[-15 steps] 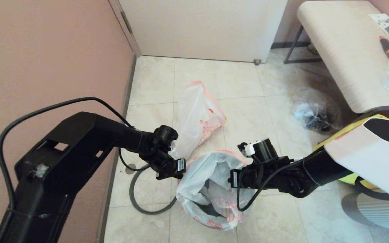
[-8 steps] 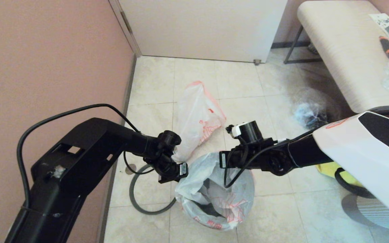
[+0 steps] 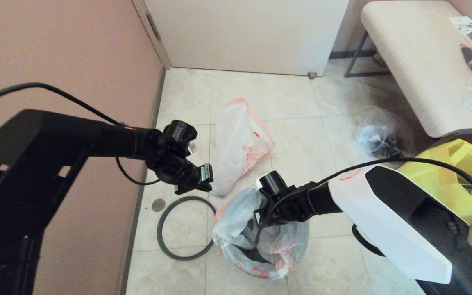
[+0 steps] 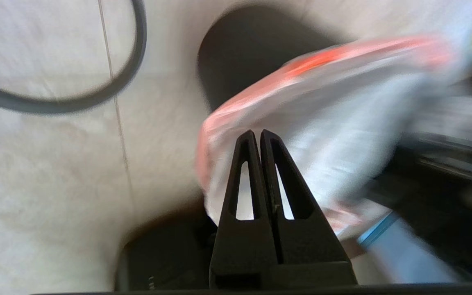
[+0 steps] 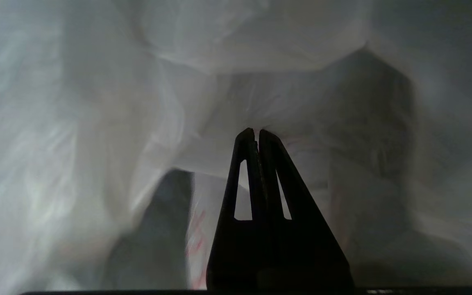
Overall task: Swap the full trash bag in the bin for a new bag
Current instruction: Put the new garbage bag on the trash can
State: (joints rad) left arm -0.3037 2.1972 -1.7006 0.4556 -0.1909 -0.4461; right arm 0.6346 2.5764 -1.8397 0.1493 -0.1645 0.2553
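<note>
The bin [image 4: 240, 57] stands on the tiled floor with the new bag [image 3: 277, 246], thin white with a large red drawing, draped in and over it. My right gripper [image 5: 256, 132] is down inside this bag, shut, its tips pressed against the crumpled film. Behind the bin lies the full trash bag [image 3: 240, 143] with its pink-orange rim. My left gripper [image 3: 197, 186] hangs shut above the floor, between the full bag's near end and the bin. Nothing shows between its fingers [image 4: 244, 164]. The grey ring rim [image 3: 159, 231] lies flat on the floor left of the bin.
A pink wall [image 3: 55, 61] runs close along the left, and a white door [image 3: 244, 32] stands at the back. At the right are a pale table [image 3: 408, 61], a clear bag with dark lumps [image 3: 377, 139] and a yellow tote [image 3: 453, 176].
My left gripper has risen and pulled back-left, away from the new bag's edge. My right gripper has swung left and gone down into the bag in the bin.
</note>
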